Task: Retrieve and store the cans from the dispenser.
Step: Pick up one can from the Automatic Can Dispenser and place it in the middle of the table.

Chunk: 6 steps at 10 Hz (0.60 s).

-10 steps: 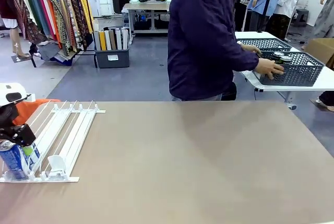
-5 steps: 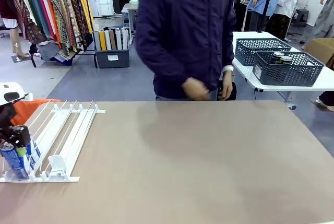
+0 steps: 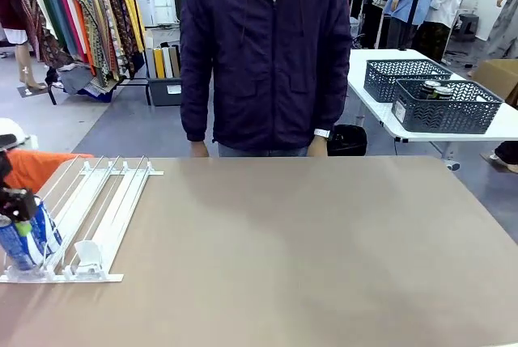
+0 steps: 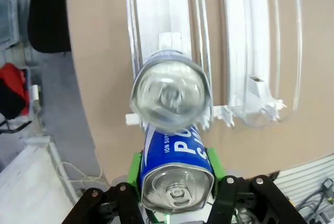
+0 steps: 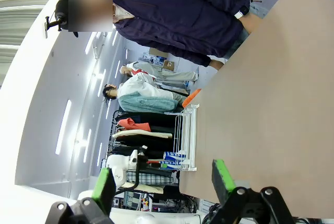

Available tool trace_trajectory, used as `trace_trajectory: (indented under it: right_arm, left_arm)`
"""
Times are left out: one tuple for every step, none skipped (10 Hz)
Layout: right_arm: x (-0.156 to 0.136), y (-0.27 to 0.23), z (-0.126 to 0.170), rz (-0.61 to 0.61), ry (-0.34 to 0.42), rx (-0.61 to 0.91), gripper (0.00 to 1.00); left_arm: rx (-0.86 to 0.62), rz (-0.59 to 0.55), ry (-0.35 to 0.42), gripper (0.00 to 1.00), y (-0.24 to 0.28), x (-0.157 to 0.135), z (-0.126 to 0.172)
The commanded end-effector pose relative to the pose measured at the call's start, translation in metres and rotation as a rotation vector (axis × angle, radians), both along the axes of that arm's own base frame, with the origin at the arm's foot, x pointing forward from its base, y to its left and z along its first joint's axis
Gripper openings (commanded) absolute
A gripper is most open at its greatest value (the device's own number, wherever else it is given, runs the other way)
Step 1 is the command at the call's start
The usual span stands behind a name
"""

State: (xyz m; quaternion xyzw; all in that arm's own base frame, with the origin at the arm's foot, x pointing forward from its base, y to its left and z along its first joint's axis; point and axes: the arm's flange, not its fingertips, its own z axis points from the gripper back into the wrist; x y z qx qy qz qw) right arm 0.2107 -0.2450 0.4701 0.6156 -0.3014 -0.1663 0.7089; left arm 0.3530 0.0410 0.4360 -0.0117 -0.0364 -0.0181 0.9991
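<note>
Pads (image 4: 136,167) of left hand (image 4: 175,162) clamp a glossy cylindrical blue can (image 4: 176,151); right hand (image 5: 163,176) gapes.

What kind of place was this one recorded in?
Probably an indoor lab or workshop staged like a shop: racks of hanging clothes behind the person, grey baskets on a white side table, and a wire can dispenser on the brown worktable.

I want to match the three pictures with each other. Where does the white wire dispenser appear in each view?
Front view: the dispenser lies at the lower left, on the table.
Left wrist view: its lanes run down from the top edge, with the stoppers toward the bottom.
Right wrist view: small, low centre, at the table's edge.
Shared landmark: the blue can at its stopper end.
</note>
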Motion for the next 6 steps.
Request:
trace_trajectory:
  right_arm:
    - [0.003, 0.0, 0.003, -0.007, -0.039, 0.008, 1.0]
    - [0.003, 0.0, 0.003, -0.007, -0.039, 0.008, 1.0]
    - [0.003, 0.0, 0.003, -0.007, -0.039, 0.008, 1.0]
    - [0.003, 0.0, 0.003, -0.007, -0.039, 0.008, 1.0]
    - [0.003, 0.0, 0.003, -0.007, -0.039, 0.008, 1.0]
    - [0.003, 0.0, 0.003, -0.007, -0.039, 0.008, 1.0]
  left_arm:
    - [-0.018, 0.013, -0.148, 0.0, 0.006, -0.043, 0.077]
    - [-0.043, -0.026, -0.166, 0.0, 0.007, -0.06, 0.111]
    - [-0.134, -0.054, -0.188, 0.0, 0.009, -0.079, 0.141]
    - [-0.171, -0.092, -0.21, 0.0, 0.019, -0.1, 0.164]
    - [-0.199, -0.159, -0.256, 0.0, 0.029, -0.118, 0.177]
    - [-0.235, -0.109, -0.313, 0.0, 0.043, -0.126, 0.178]
